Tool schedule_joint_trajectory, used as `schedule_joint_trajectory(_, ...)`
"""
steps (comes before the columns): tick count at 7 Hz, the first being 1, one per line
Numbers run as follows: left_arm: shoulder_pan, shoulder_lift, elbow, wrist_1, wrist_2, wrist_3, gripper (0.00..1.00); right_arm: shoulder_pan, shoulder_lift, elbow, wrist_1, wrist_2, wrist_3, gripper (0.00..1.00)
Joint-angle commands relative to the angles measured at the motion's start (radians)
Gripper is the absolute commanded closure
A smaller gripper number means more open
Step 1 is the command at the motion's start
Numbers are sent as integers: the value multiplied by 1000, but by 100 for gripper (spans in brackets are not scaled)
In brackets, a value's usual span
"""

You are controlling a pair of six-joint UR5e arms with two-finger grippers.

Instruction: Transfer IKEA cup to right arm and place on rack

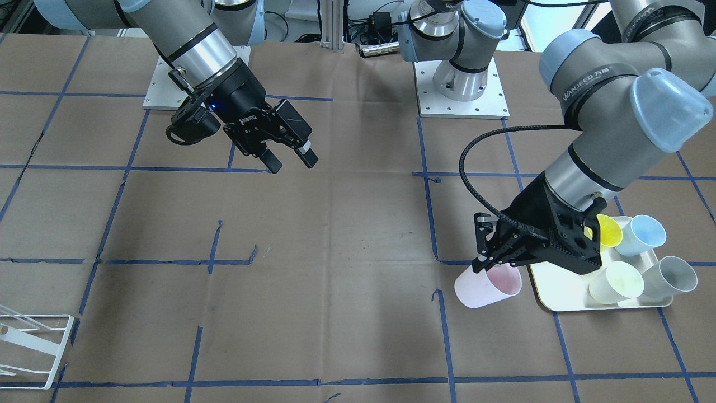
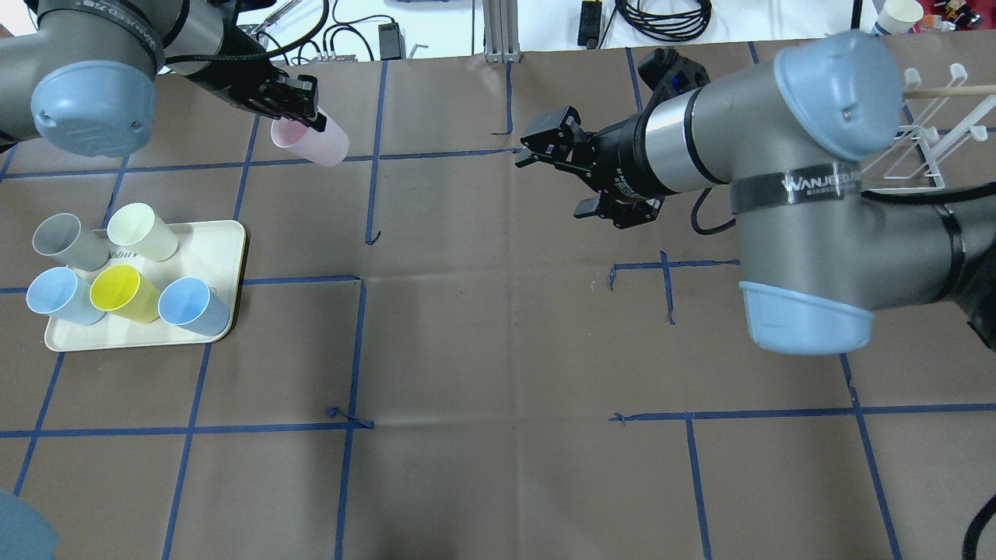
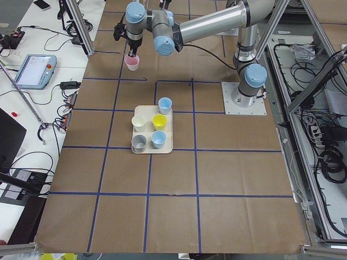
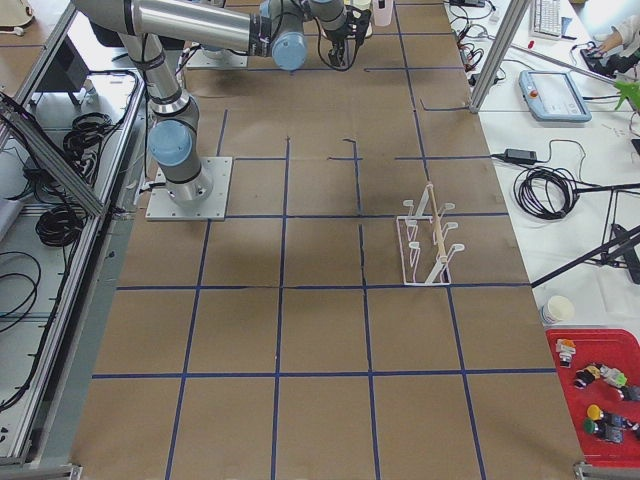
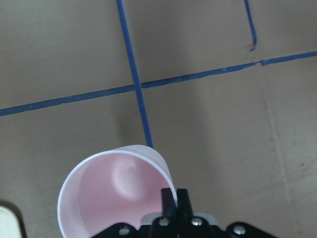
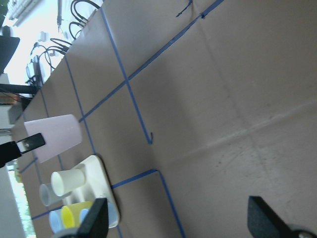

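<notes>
Left claw [image 1: 482,267] is clamped on the rim of the pink cup [image 1: 488,288]. The left wrist view shows its fingers [image 5: 176,202] pinched tight on the cup wall, one inside the mouth and one outside. The cup is tilted, and from the overhead its open end points back at the claw. It looks to be hanging well above the surface [image 1: 335,252]. It sits just beside the tray [image 1: 545,294], on the side nearer the middle of the surface.

Right claw [image 1: 291,159] is wide open with nothing in it. It hovers over bare brown paper, well apart from the cup. The right wrist camera catches the cup off in the distance with the tray behind it.

The tray has five cups on it: grey [image 2: 66,241], cream [image 2: 140,231], yellow [image 2: 124,293] and two blue ones [image 2: 58,295] [image 2: 194,306]. In the front view one of the blues is hidden behind the left arm.

The rack [image 4: 425,245] is out at the robot's right end of the surface, well apart from both claws and from the cup. It's a white wire frame with a wooden rod [image 2: 941,92] across the top. The front view only shows a corner of it at the edge.

The surface is all brown paper with a blue tape grid.
</notes>
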Motion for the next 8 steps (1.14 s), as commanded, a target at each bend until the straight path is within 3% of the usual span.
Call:
schedule_joint_trajectory(1, -6, 87, -61, 4, -127, 10, 100, -9, 0, 48, -219, 149, 217, 0)
schedule_joint_trajectory(2, -2, 141, -140, 33, -148, 52, 100, -24, 0, 48, -275, 172, 234, 0)
schedule_joint_trajectory(4, 12, 172, -280, 221, -306, 83, 100, -43, 3, 49, -299, 212, 314, 0)
schedule_joint_trajectory(6, 32, 167, -375, 419, -537, 86, 100, -93, 10, 49, -389, 244, 341, 1)
schedule_joint_trajectory(8, 104, 152, -485, 623, -776, 89, 100, -125, 14, 109, -561, 263, 412, 0)
